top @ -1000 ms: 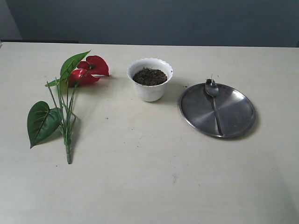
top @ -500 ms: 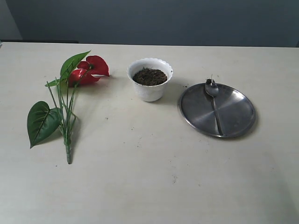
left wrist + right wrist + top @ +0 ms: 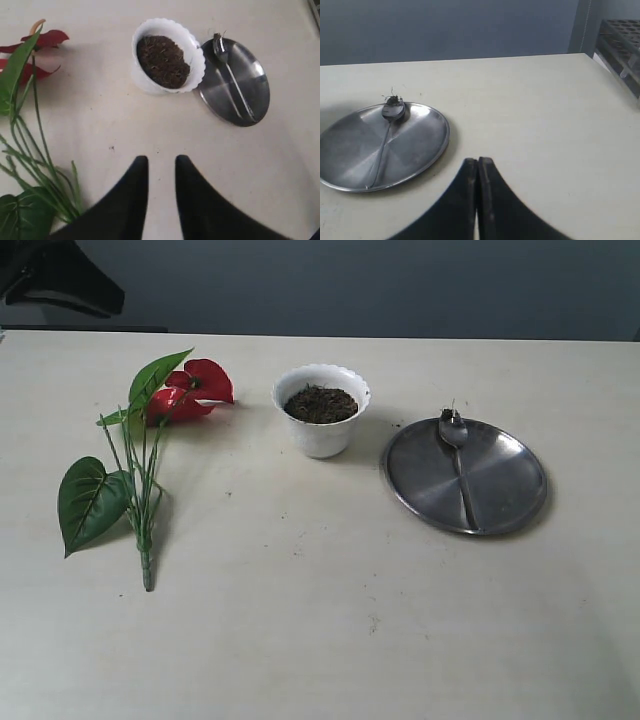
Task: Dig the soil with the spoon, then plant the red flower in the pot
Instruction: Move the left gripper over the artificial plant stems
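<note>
The table (image 3: 320,640) carries the red flower (image 3: 203,380) lying flat toward its left edge. A steel plate (image 3: 505,490) sits toward the right edge, the pot (image 3: 322,437) upright between them, nearer the far edge. The spoon (image 3: 453,432) lies on the plate; the soil (image 3: 320,404) fills the pot. The left gripper (image 3: 161,160) hangs slightly parted and empty, the right gripper (image 3: 478,162) clenched on nothing
</note>
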Robot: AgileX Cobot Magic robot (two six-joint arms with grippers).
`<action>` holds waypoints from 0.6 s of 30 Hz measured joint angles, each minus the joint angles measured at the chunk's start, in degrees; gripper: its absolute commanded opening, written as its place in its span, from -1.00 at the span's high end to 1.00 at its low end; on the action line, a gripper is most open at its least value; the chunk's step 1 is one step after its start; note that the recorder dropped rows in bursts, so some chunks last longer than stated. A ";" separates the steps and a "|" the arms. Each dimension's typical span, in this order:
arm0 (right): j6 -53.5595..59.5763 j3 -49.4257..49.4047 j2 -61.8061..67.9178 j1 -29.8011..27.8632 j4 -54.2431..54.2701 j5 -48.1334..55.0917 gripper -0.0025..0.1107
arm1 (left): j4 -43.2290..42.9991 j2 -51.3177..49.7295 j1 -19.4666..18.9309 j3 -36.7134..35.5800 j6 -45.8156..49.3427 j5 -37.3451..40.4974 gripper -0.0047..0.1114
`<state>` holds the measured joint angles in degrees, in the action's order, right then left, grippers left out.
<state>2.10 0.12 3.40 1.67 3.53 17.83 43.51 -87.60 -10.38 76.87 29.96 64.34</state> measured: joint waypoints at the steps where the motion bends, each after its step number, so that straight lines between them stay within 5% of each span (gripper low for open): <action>1: 0.00 0.00 0.00 0.00 0.00 0.00 0.97 | -1.18 -0.22 0.00 0.07 -0.12 0.27 -0.06; 5: 0.00 0.00 0.00 0.00 0.00 0.00 0.97 | -3.18 -0.51 0.00 0.12 -0.54 -0.15 -0.47; 18: 0.00 0.00 0.00 0.00 0.00 0.00 0.97 | -2.67 -1.35 0.00 0.12 -0.02 -3.93 -0.47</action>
<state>2.10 0.12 3.40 1.67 3.53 17.83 40.83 -88.95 -10.38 77.00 29.94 60.42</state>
